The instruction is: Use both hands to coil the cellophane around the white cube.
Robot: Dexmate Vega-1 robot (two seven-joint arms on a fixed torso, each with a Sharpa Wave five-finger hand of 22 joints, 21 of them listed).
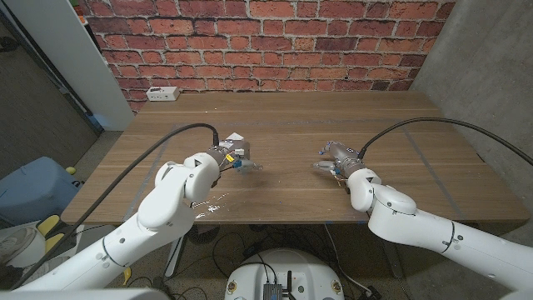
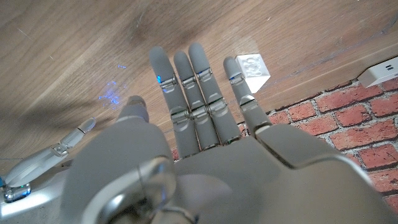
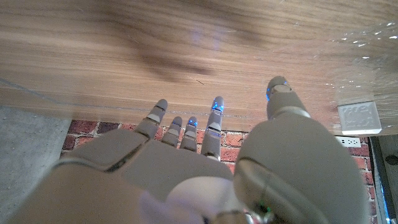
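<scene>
On the wooden table (image 1: 300,117), the left hand (image 1: 229,157) hangs with fingers straight, holding nothing, the white cube (image 2: 252,65) just beside its fingertips (image 2: 230,62). The right hand (image 1: 335,158) is spread and likewise empty. Crinkled cellophane (image 1: 210,202) lies near the table's front edge, under the left arm.

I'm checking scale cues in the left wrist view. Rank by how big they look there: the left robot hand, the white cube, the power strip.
1. left robot hand, largest, though nearest the camera.
2. white cube and power strip: look alike; strip is cut off, so unranked.
</scene>
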